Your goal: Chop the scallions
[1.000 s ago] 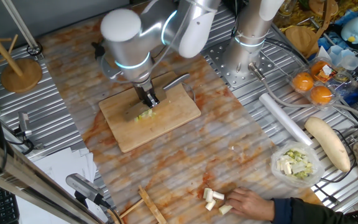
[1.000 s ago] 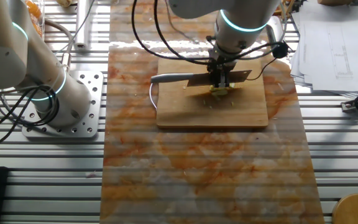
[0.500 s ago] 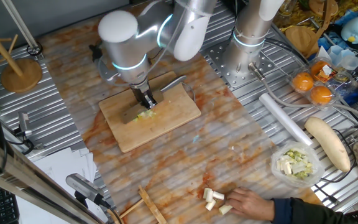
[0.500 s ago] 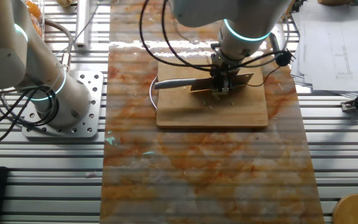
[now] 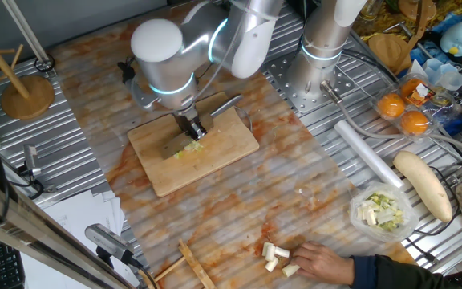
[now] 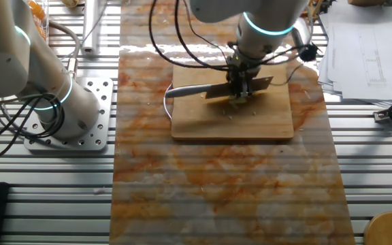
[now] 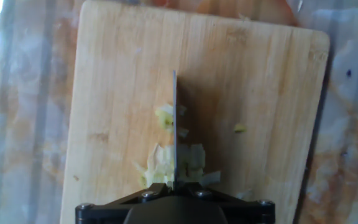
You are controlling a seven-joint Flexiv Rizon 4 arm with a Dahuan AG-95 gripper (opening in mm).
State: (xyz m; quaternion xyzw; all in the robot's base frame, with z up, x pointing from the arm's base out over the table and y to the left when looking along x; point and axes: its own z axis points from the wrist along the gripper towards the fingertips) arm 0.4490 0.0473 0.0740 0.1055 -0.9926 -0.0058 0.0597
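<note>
The scallions (image 5: pixel 186 150) lie as small pale green-white chopped bits on the wooden cutting board (image 5: pixel 215 160). My gripper (image 5: pixel 191 128) is shut on a knife (image 5: pixel 227 104) and holds it over the pile, its blade down at the bits. In the other fixed view the gripper (image 6: pixel 241 85) holds the knife (image 6: pixel 216 90) across the board (image 6: pixel 230 126), with the scallions (image 6: pixel 240 101) under it. In the hand view the blade (image 7: pixel 175 118) is edge-on, and the scallions (image 7: pixel 164 158) lie on both sides of it on the board (image 7: pixel 117 93).
A clear bowl (image 5: pixel 383 211) of cut pieces and a long cream root (image 5: pixel 423 185) lie at the right. A person's hand (image 5: pixel 327 261) rests by white stubs (image 5: pixel 275 257) at the front. Oranges (image 5: pixel 403 112) and a second arm's base (image 6: pixel 67 102) stand nearby.
The gripper with the knife moved slightly down over the pile. The chopped bits stay in about the same spot on the board.
</note>
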